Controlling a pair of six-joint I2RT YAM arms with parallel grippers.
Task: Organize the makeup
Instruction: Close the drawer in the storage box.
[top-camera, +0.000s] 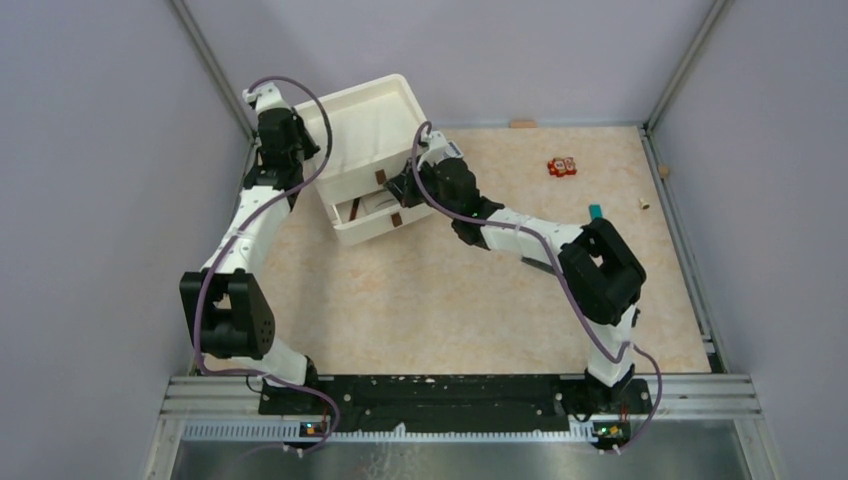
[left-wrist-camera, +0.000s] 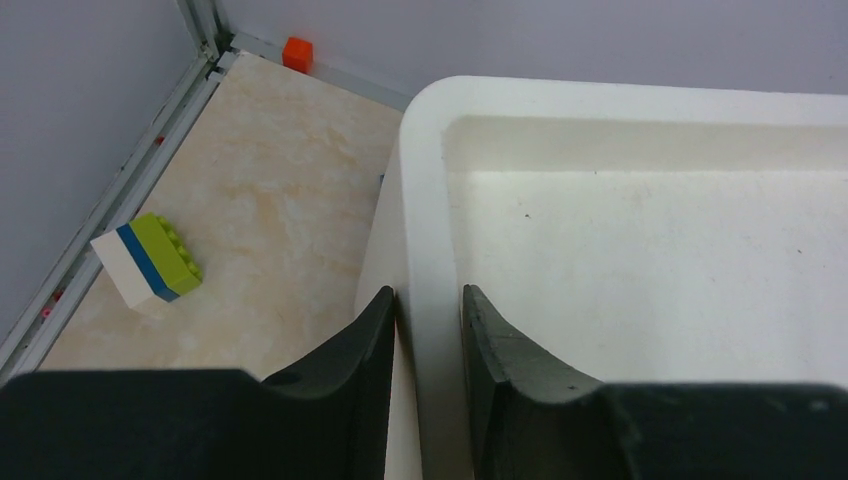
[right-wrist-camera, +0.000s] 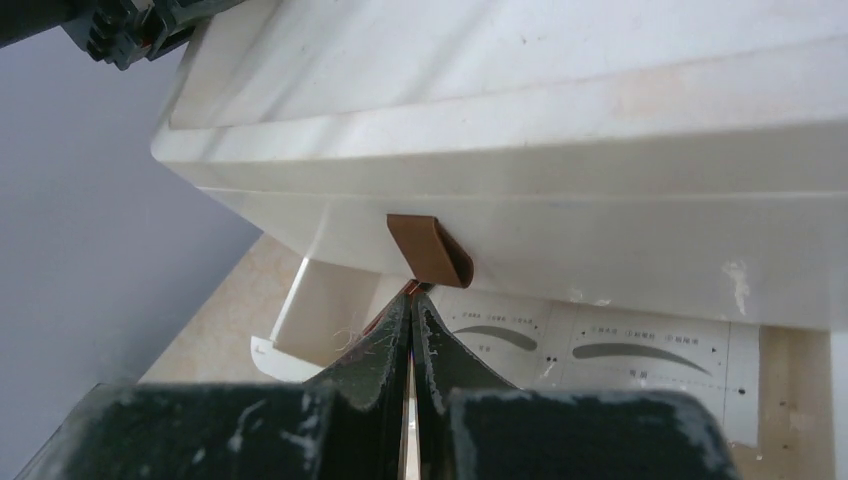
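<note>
My left gripper (left-wrist-camera: 428, 297) clamps the left rim of the white organizer (left-wrist-camera: 600, 95). My right gripper (right-wrist-camera: 411, 297) is pressed together below a brown tab (right-wrist-camera: 430, 250). Beyond it, the white card (right-wrist-camera: 600, 350) in the open drawer (right-wrist-camera: 300, 320) lies half hidden.

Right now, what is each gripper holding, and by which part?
Left gripper pinches the white organizer by its top rim. Right gripper: shut, hold unclear.

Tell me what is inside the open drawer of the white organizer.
A white card printed with eyebrow shapes lies in the drawer. The drawer above covers its back part, so anything further in is hidden.
</note>
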